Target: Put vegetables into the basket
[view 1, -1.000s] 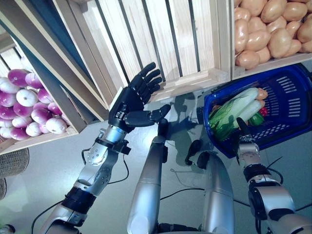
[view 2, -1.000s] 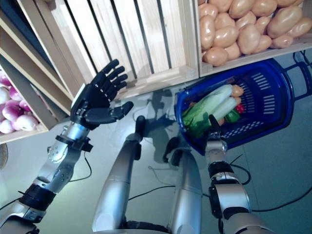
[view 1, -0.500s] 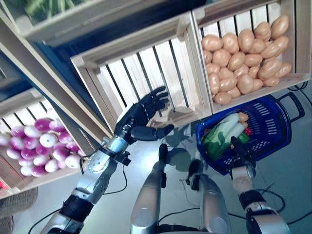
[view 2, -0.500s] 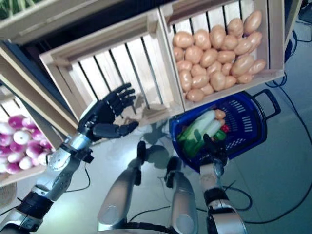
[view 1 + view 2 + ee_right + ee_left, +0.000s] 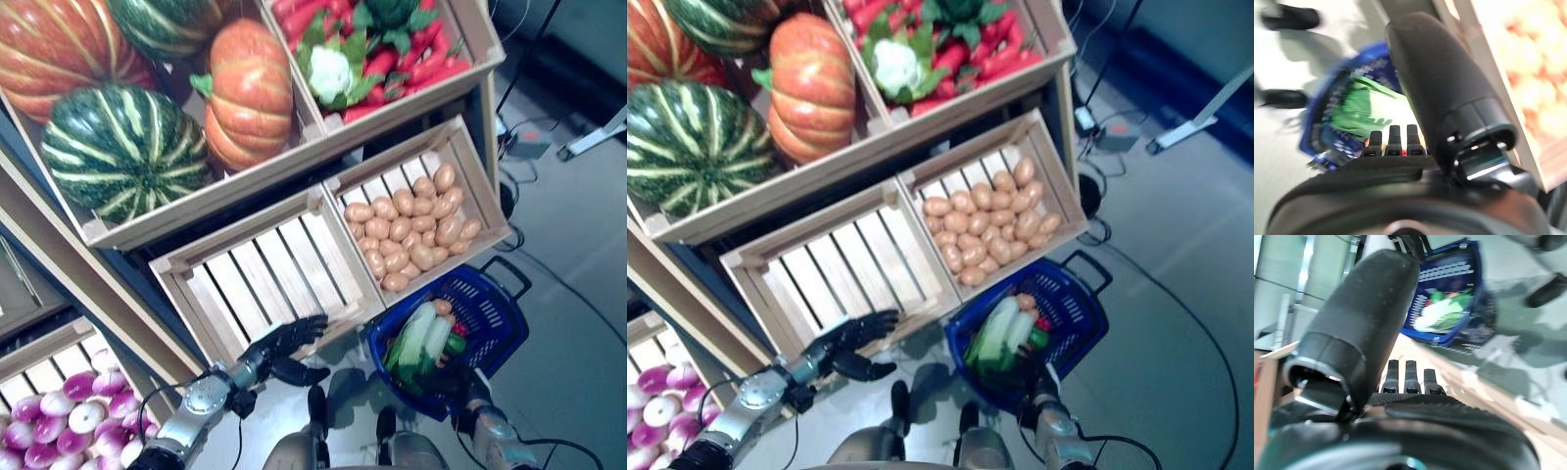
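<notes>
Greens (image 5: 416, 338) lie in the blue basket (image 5: 490, 311) on the floor, below the potato crate (image 5: 416, 220). The right hand (image 5: 468, 397) is at the basket's near rim; whether its fingers grip cannot be told. The left hand (image 5: 279, 345), fingers straight and empty, hovers before the empty crate (image 5: 265, 284).

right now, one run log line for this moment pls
left hand: open, empty, by empty crate | right hand: at basket rim, grip unclear | basket: holds greens
</notes>
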